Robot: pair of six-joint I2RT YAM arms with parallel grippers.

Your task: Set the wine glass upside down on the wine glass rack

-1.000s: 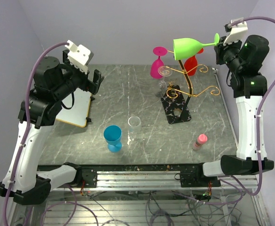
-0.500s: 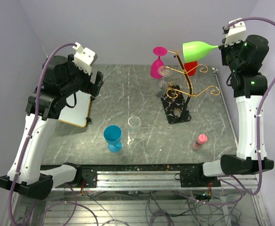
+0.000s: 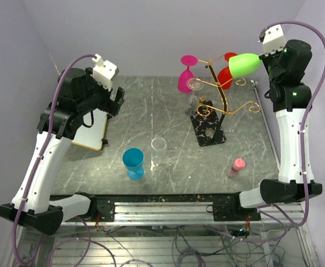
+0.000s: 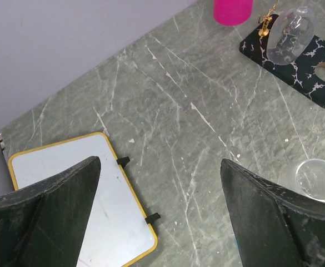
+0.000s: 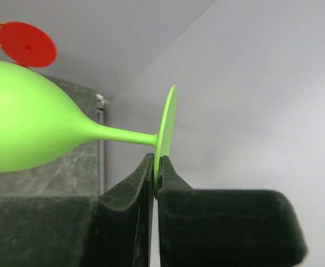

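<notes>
My right gripper (image 3: 260, 54) is shut on the foot of the green wine glass (image 3: 244, 64), which lies on its side high in the air, its bowl pointing left over the right arms of the wine glass rack (image 3: 222, 95). In the right wrist view the fingertips (image 5: 156, 161) pinch the edge of the thin green foot (image 5: 166, 125), and the bowl (image 5: 23, 125) fills the left. The rack stands on its black marbled base (image 3: 208, 129). My left gripper (image 3: 116, 100) hangs open over the left of the table with nothing between its fingers (image 4: 56, 194).
A pink glass (image 3: 185, 78), a red glass (image 3: 226, 75) and a clear glass (image 4: 291, 28) hang on the rack. On the table are a blue cup (image 3: 133, 162), a clear cup (image 3: 159, 146), a pink bottle (image 3: 236, 166) and a yellow-edged whiteboard (image 3: 93, 125).
The right arm has drawn the green glass to the right and tipped its bowl lower, toward the rack's right arms. The left arm has lowered slightly.
</notes>
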